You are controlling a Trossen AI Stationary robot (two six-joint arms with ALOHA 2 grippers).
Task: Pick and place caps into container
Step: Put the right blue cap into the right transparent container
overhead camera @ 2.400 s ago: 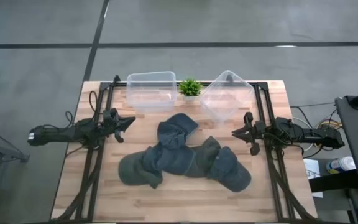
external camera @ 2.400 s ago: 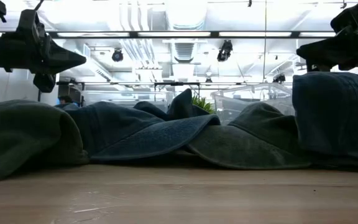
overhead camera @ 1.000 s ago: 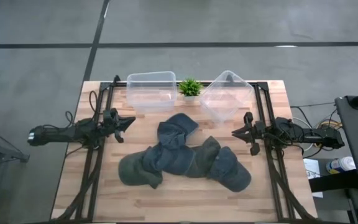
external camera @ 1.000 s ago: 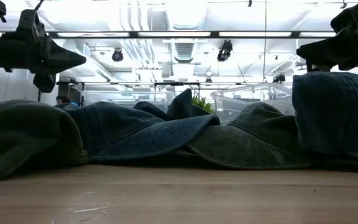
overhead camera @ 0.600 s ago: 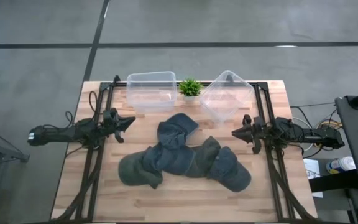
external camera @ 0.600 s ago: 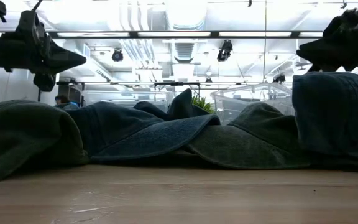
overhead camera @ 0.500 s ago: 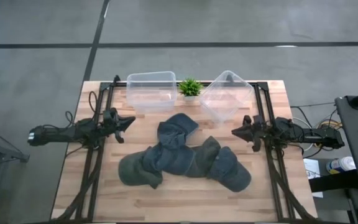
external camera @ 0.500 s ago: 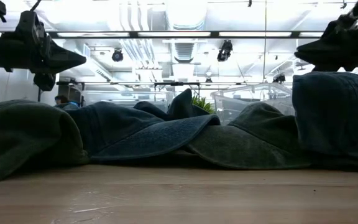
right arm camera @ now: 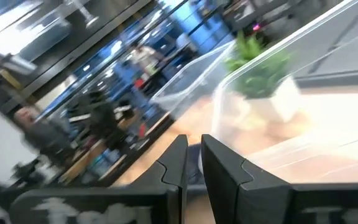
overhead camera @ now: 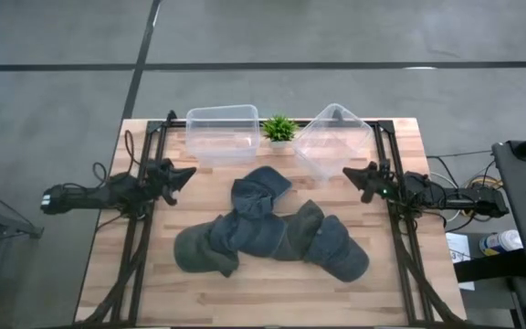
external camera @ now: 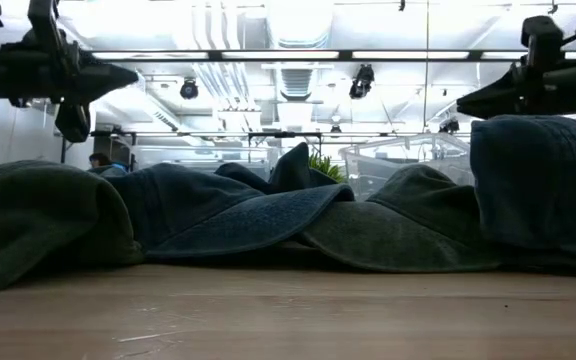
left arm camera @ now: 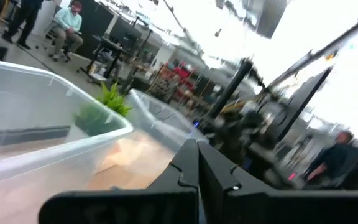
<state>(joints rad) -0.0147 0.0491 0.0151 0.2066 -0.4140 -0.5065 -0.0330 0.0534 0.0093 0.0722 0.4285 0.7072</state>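
Observation:
Several soft caps lie heaped in the table's middle: a slate-blue one (overhead camera: pixel 261 192) farthest back, an olive one (overhead camera: pixel 194 249) at the left end, another olive one (overhead camera: pixel 304 224) and a slate-blue one (overhead camera: pixel 343 251) at the right end. They overlap and rest on the wood. In the low view they fill the width, olive (external camera: pixel 38 220) left, blue (external camera: pixel 538 180) right. My left gripper (overhead camera: pixel 190 171) hovers shut left of the heap. My right gripper (overhead camera: pixel 345 173) hovers shut right of it, close to the tilted container (overhead camera: pixel 333 139). Both are above the caps and touch nothing.
Two clear plastic containers stand at the far edge: a square-set one (overhead camera: pixel 222 132) on the left, a turned one on the right. A small green potted plant (overhead camera: pixel 279 128) sits between them. Black frame rails (overhead camera: pixel 135 238) run along both table sides. People show in the room behind.
The right gripper has swung toward the far edge. It has moved from beside the heap's right end up to the near corner of the right container. The caps have kept still.

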